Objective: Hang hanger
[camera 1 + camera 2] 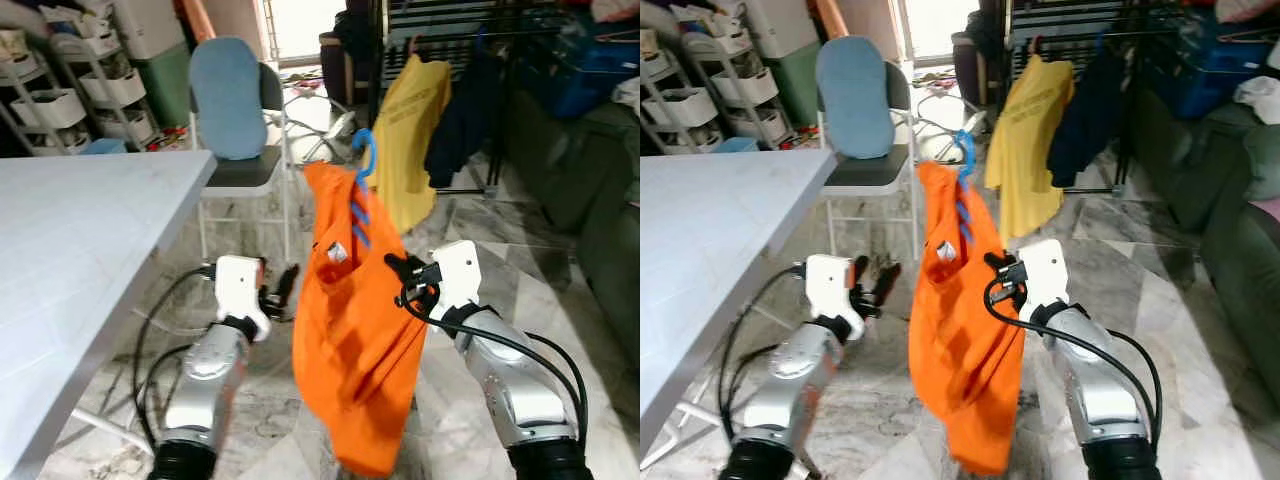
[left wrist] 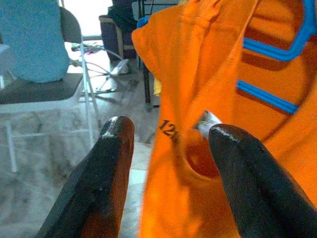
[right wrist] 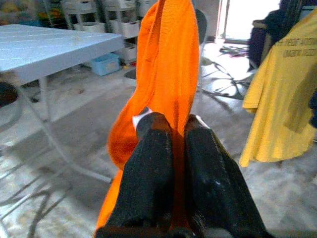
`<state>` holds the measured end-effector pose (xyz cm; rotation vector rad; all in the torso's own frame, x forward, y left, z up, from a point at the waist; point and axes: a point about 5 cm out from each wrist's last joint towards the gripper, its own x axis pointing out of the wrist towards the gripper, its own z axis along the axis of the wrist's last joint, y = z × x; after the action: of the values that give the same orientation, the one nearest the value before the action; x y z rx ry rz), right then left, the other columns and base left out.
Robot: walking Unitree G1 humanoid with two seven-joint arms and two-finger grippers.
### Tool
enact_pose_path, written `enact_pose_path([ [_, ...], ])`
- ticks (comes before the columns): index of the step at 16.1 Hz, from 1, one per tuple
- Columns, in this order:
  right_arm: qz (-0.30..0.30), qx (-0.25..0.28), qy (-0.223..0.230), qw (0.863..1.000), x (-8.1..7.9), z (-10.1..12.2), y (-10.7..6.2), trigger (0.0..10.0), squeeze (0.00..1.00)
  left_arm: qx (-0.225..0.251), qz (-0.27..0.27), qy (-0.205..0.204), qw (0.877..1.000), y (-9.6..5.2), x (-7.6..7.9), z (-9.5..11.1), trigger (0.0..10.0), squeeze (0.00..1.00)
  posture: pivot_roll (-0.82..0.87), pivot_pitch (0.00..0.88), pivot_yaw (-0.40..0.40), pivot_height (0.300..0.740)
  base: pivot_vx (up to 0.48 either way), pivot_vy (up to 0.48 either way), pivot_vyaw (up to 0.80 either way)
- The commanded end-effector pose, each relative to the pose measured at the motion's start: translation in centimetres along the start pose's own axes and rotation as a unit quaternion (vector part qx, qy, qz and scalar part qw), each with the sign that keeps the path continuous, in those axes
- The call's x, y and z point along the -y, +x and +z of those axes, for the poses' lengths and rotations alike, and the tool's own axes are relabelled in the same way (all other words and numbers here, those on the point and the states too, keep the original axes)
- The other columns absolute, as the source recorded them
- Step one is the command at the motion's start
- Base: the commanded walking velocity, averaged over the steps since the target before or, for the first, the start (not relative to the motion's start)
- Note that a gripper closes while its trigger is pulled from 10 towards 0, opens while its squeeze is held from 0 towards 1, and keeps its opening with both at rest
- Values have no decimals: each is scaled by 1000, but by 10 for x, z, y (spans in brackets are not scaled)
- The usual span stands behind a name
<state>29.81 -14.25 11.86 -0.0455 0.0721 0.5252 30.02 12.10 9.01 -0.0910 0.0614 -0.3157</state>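
Right gripper (image 1: 402,270) pinches the orange shirt (image 1: 352,350) with its fingers pressed together, so the shirt hangs long and vertical on the blue hanger (image 1: 364,158). Left gripper (image 1: 282,290) is spread, just beside the cloth. Clothes rack (image 1: 480,40) (with a yellow shirt (image 1: 408,140)) stands well ahead, nearer the right arm.

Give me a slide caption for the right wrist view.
Right tool pinches the orange shirt, with a yellow shirt hanging beyond.
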Motion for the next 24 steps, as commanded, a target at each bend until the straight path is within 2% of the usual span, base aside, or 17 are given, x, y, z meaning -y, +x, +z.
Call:
enact_pose_path([
  [1, 59, 34, -10, 998, -11, 19, 3, 10000, 0, 7, -1, 13, 1000, 3, -6, 6, 10000, 0, -142, 0, 131, 740, 0, 0, 0],
  [3, 164, 23, -15, 986, -15, 32, -6, 10000, 0, 4, -6, 36, 999, 10, -10, 9, 10000, 0, -147, 0, 130, 740, 0, 0, 0],
  [4, 172, 23, -18, 985, -16, 33, -7, 10000, 0, 3, -6, 35, 999, 11, -10, 9, 10000, 0, -147, 0, 130, 740, 0, 0, 0],
  [5, 215, 20, -24, 976, -19, 38, -12, 10000, 0, 4, -11, 32, 999, 15, -5, 10, 10000, 0, -153, 0, 128, 740, 0, 0, 0],
  [8, 263, 25, -16, 964, -25, 46, -20, 10000, 0, 5, -17, 33, 999, 20, 2, 9, 10000, 0, -158, 0, 135, 740, 0, 0, 0],
  [12, 286, 14, -17, 958, -26, 49, -27, 10000, 0, 7, -8, 33, 999, 23, -1, 8, 10000, 0, -166, 0, 140, 740, 0, 0, 0],
  [13, 284, 13, -19, 958, -25, 49, -29, 10000, 0, 9, -3, 19, 1000, 23, -4, 8, 3451, 0, -166, 0, 140, 740, 0, 0, 0],
  [14, 280, 10, -23, 960, -23, 49, -29, 10000, 0, 24, -1, 14, 1000, 21, -6, 11, 196, 0, -166, 0, 140, 740, 0, 0, 0],
  [15, 272, 7, -29, 962, -20, 47, -28, 10000, 0, 24, -11, 6, 1000, 22, -5, 11, 0, 0, -166, 0, 139, 740, 0, 0, 0],
  [16, 268, 6, -30, 963, -19, 47, -27, 10000, 0, 25, -12, 6, 1000, 22, -5, 12, 902, 0, -166, 0, 139, 740, 0, 0, 0],
  [17, 261, 4, -32, 965, -17, 45, -25, 10000, 0, 27, -7, 4, 1000, 21, -5, 13, 10000, 0, -162, 0, 138, 740, 0, 0, 0],
  [21, 249, -6, -41, 968, -14, 40, -23, 10000, 0, 45, -25, -23, 998, 18, 1, 19, 10000, 0, -155, 0, 137, 740, 0, 0, 0],
  [24, 235, -7, -51, 971, -10, 38, -18, 10000, 0, 51, -67, -46, 995, 15, 11, 21, 10000, 0, -157, 0, 136, 740, 0, 0, 0],
])
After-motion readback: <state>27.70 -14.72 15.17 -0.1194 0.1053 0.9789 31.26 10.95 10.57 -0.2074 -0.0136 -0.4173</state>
